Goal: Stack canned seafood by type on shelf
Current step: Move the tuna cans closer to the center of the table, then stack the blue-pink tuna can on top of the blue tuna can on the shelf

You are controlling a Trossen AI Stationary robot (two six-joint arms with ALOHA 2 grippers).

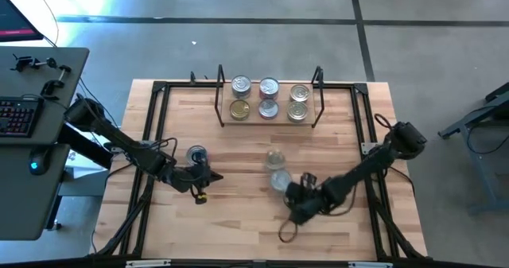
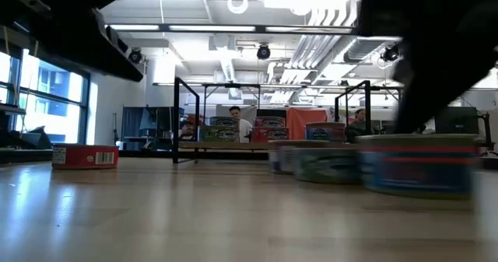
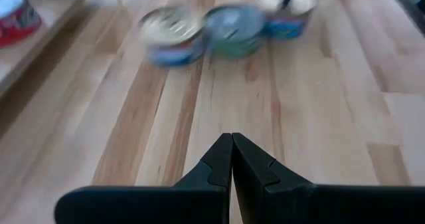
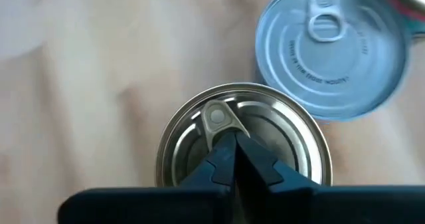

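The shelf (image 1: 223, 101), a black rod rack with a wooden board, stands at the table's far middle and carries several tins (image 1: 269, 87). Three loose tins stand in a row mid-table: two show in the high view (image 1: 276, 159) (image 1: 280, 180), and the third, gold-lidded (image 4: 279, 127), sits under my right gripper (image 4: 233, 136). That gripper is shut and points steeply down at the lid. One more tin (image 1: 196, 154) stands at the left. Just on its near side my left gripper (image 3: 232, 136) is shut, well above bare wood, with nothing in it. My right gripper has its shut fingertips (image 4: 222, 151) over the gold lid, right beside the pull tab (image 4: 216, 116), coming from above. The tin stands flat on the table. Whether the fingertips touch the lid I cannot tell.
A black frame (image 1: 151, 141) runs round the tabletop. A desk with a keyboard (image 1: 16, 117) stands off the left edge. The low view shows a red-labelled tin (image 2: 85, 155) at the left and people in the room beyond. Bare wood lies along the near edge.
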